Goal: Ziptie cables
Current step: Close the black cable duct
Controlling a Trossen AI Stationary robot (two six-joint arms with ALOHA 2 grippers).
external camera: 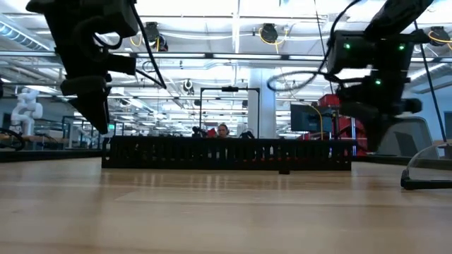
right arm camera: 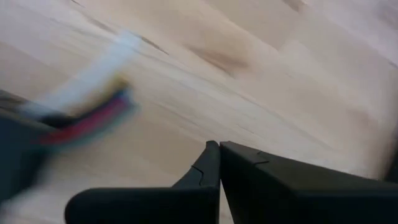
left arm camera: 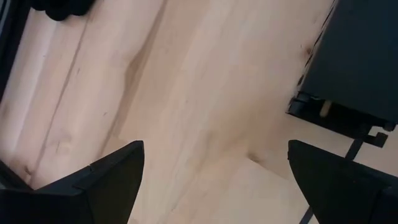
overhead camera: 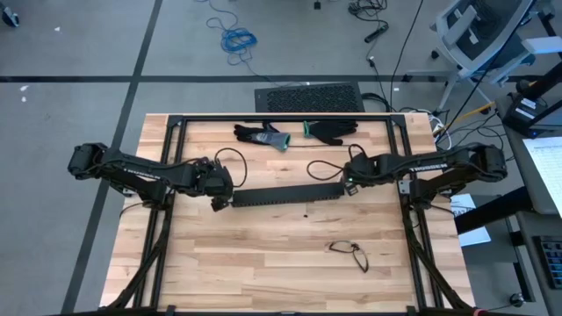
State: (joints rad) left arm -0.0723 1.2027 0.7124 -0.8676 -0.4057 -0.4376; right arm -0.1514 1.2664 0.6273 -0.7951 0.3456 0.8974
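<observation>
The cables show only in the right wrist view, as a blurred bundle of red and blue wires (right arm camera: 87,118) with a pale strip (right arm camera: 93,71) running out of it; they lie on the wood beside a dark shape (right arm camera: 15,162). A long black slotted duct (overhead camera: 285,195) lies across the table's middle. My left gripper (overhead camera: 219,200) (left arm camera: 214,155) hangs open over bare wood at the duct's left end. My right gripper (overhead camera: 349,184) (right arm camera: 219,146) hangs shut at the duct's right end, above the table, with nothing between its fingers.
Two dark gloves (overhead camera: 263,134) (overhead camera: 332,132) lie near the table's far edge, and a black textured mat sits just behind it. A pair of clear safety glasses lies toward the near right. Bare wood stretches between the duct and the near edge.
</observation>
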